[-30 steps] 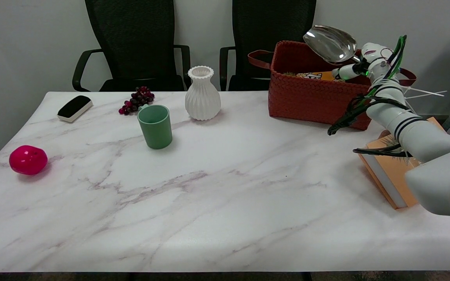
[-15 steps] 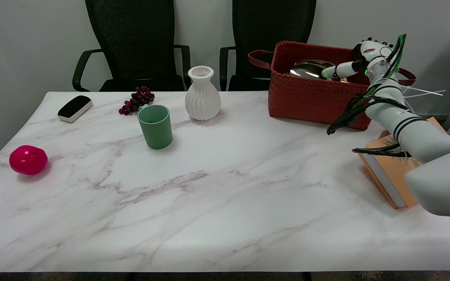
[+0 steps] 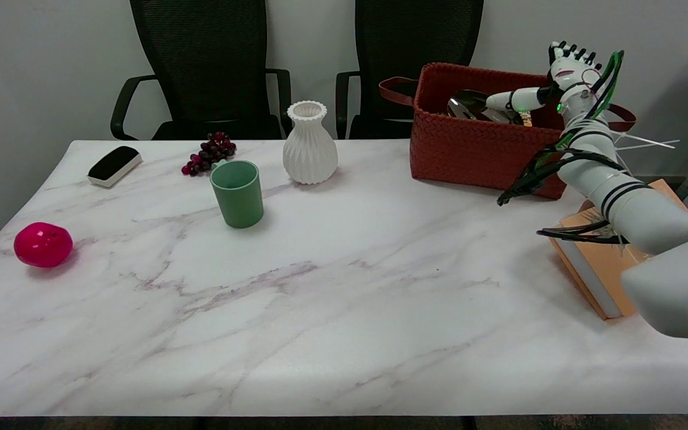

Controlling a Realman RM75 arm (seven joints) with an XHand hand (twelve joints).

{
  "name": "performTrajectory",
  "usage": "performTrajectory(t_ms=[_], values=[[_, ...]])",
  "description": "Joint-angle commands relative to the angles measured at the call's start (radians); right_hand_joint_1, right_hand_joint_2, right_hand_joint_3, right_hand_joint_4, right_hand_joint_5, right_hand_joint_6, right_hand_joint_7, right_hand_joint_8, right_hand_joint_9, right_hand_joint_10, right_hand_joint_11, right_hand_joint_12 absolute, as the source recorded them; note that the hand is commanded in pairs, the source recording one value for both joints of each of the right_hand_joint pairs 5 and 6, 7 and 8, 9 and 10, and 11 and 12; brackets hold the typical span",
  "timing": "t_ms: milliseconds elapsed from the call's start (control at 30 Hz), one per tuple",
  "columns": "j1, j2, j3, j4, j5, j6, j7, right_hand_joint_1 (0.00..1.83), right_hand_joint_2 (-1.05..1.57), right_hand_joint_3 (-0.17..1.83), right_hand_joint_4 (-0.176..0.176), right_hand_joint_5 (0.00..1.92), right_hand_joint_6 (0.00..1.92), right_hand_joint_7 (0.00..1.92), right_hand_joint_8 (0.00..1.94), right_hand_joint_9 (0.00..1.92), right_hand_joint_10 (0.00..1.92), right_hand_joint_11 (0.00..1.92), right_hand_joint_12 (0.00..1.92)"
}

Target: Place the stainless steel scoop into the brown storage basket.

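The stainless steel scoop [image 3: 466,104] lies inside the brown woven storage basket [image 3: 475,149] at the table's far right, its shiny bowl showing just above the front wall. My right hand [image 3: 562,74] hovers over the basket's right end and holds nothing. Most of its fingers [image 3: 571,51] point upward, spread apart. One finger reaches left over the basket, its tip close to the scoop; whether it touches cannot be told. The scoop's handle is hidden behind that finger and the basket wall.
An orange book [image 3: 598,263] lies under my forearm at the right edge. A white vase [image 3: 310,142], green cup [image 3: 237,193], grapes [image 3: 209,152], a black-and-white eraser [image 3: 114,165] and a pink ball [image 3: 43,244] stand further left. Two black chairs stand behind the table.
A second ago the hand held the scoop up above the basket. The scoop has gone down into the basket, and the hand has let go, spread its fingers and risen slightly.
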Motion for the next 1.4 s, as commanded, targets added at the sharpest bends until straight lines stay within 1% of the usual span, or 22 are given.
performTrajectory(t_ms=[33, 200, 233, 333, 433, 533, 700, 800, 867, 1100, 1267, 1400], values=[[-0.173, 0.070, 0.004, 0.324, 0.045, 0.113, 0.113, 0.52, 0.45, -0.17, 0.000, 0.00, 0.00, 0.00, 0.00, 0.00, 0.00, 0.00, 0.00], [-0.251, 0.085, 0.000, 0.517, 0.044, 0.135, 0.114, 0.52, 0.46, -0.17, 0.000, 0.00, 0.00, 0.00, 0.00, 0.00, 0.00, 0.00, 0.00], [-0.257, 0.086, -0.004, 0.528, 0.044, 0.139, 0.114, 0.52, 0.46, -0.17, 0.000, 0.00, 0.00, 0.00, 0.00, 0.00, 0.00, 0.00, 0.00], [-0.281, 0.082, -0.014, 0.632, 0.044, 0.144, 0.106, 0.51, 0.46, -0.17, 0.000, 0.00, 0.00, 0.00, 0.00, 0.00, 0.00, 0.00, 0.00], [-0.295, 0.065, -0.025, 0.720, 0.044, 0.140, 0.105, 0.51, 0.46, -0.17, 0.000, 0.00, 0.00, 0.00, 0.00, 0.00, 0.00, 0.00, 0.00], [-0.305, 0.029, -0.044, 0.791, 0.049, 0.138, 0.105, 0.52, 0.46, -0.17, 0.000, 0.00, 0.00, 0.00, 0.00, 0.00, 0.00, 0.00, 0.00], [-0.312, -0.055, -0.089, 0.875, 0.044, 0.127, 0.102, 0.53, 0.45, -0.17, 0.000, 0.00, 0.00, 0.00, 0.00, 0.00, 0.00, 0.00, 0.00], [-0.311, -0.107, -0.115, 0.893, 0.042, 0.127, 0.101, 0.53, 0.45, -0.17, 0.000, 0.00, 0.00, 0.00, 0.00, 0.00, 0.00, 0.00, 0.00], [-0.312, -0.161, -0.137, 0.895, 0.037, 0.127, 0.086, 0.54, 0.45, -0.17, 0.000, 0.00, 0.00, 0.00, 0.00, 0.00, 0.00, 0.00, 0.00], [-0.306, -0.329, -0.185, 0.880, 0.037, 0.104, -0.084, 0.56, 0.42, -0.17, 0.000, 0.00, 0.00, 0.00, 0.00, 0.00, 0.00, 0.00, 0.00], [-0.289, -0.471, -0.226, 0.819, 0.037, 0.100, -0.202, 0.58, 0.39, -0.17, 0.000, 0.00, 0.00, 0.00, 0.00, 0.00, 0.00, 0.00, 0.00], [-0.289, -0.544, -0.233, 0.768, 0.037, 0.111, -0.261, 0.59, 0.38, -0.17, 0.000, 0.00, 0.00, 0.00, 0.00, 0.00, 0.00, 0.00, 0.00]])
